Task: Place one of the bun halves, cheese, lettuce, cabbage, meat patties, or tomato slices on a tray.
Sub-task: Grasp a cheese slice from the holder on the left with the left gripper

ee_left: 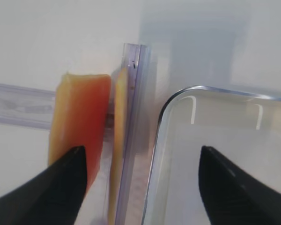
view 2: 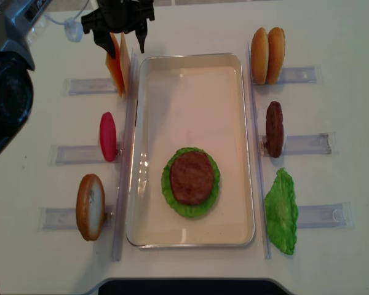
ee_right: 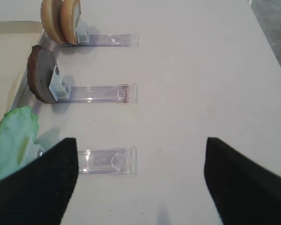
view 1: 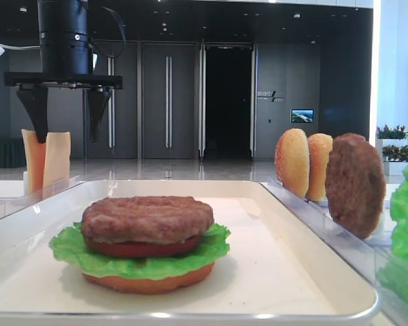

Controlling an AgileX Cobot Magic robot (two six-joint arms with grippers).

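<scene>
- We judge the cheese light, thin and a bit floppy; best pinched across its flat faces near the top edge, gently, since the smooth slices may slip or come out together.
- We see pale yellow-orange slices standing on edge in a clear rack at the desk's far-left, just beside the tray corner.
- Our left gripper hangs above them, fingers spread, holding nothing.
- Our right gripper is spread too, over bare desk.

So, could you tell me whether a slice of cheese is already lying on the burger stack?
No, the meat patty is the top layer; the cheese stands in its rack.
</scene>
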